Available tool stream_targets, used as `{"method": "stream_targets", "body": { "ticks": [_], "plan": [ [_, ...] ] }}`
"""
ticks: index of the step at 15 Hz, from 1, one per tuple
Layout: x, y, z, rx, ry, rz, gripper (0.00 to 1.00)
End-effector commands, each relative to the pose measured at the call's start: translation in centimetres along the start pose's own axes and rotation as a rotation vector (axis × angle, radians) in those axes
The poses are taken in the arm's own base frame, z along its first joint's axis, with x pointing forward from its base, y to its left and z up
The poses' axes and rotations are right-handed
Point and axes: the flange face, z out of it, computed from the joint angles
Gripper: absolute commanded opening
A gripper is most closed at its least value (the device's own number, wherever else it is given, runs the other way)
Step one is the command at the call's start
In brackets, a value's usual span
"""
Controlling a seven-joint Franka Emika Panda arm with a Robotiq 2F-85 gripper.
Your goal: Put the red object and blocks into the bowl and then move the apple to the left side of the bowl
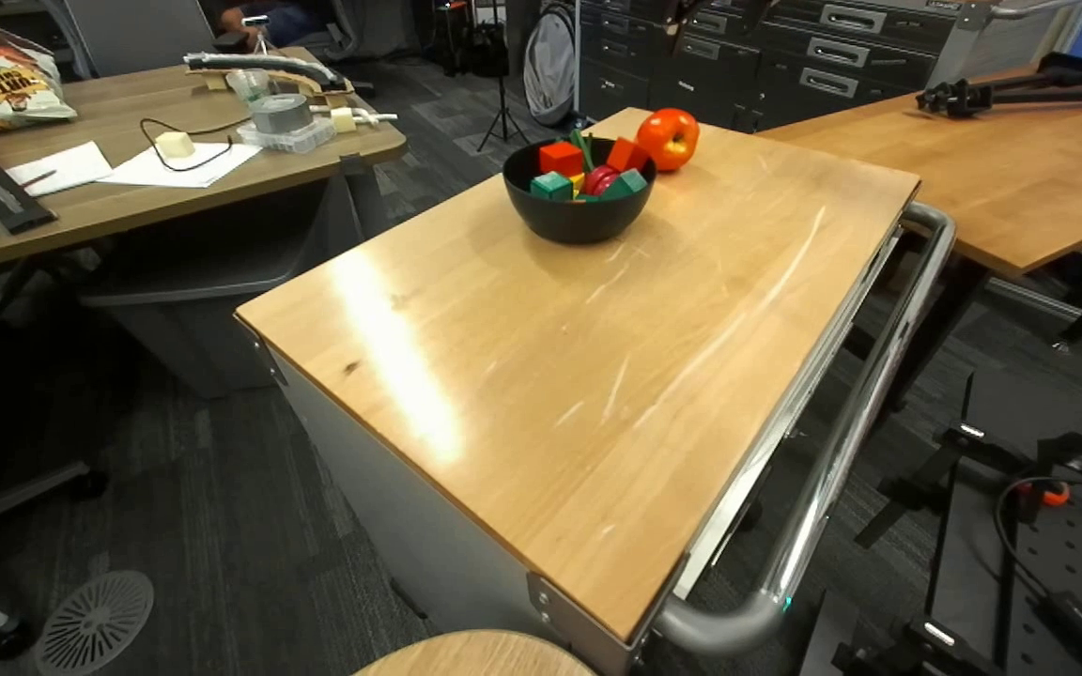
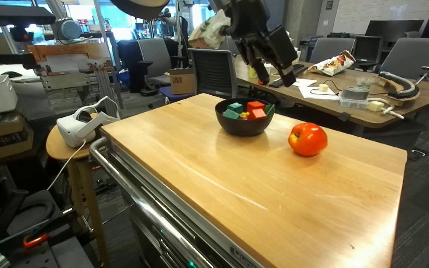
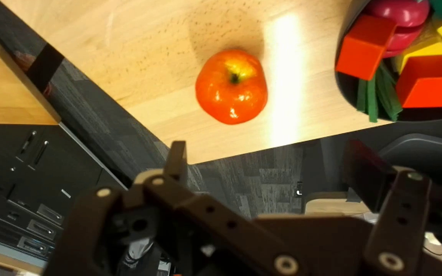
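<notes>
One hazard applies: the end effector (image 3: 269, 164), jaws wide apart and empty, may roll the apple (image 2: 308, 139), right of the bowl (image 2: 244, 128) in an exterior view, off the far side of the counter (image 2: 292, 201) if descent is off-centre.

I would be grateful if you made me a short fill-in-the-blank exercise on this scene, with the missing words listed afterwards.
1. The bowl is coloured ____.
2. Inside it, the number of visible red-orange blocks is ____.
3. The apple rests on the wooden tabletop, not inside the ____ with the blocks.
4. The gripper stands ____, not shut.

Missing words in order: black; two; bowl; open.
</notes>
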Motion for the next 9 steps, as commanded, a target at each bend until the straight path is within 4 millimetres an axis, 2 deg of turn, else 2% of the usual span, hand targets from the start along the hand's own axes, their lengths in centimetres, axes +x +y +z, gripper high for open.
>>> {"method": "stream_targets", "body": {
  "ticks": [1, 5, 9],
  "plan": [
    [4.9, 1.1, 2.2, 0.004, -0.085, -0.025, 1.0],
    [9.0, 2.0, 5.3, 0.098, -0.25, -0.021, 1.0],
    [11.0, 2.3, 9.2, 0.181, -0.388, -0.026, 1.0]
  ]
}}
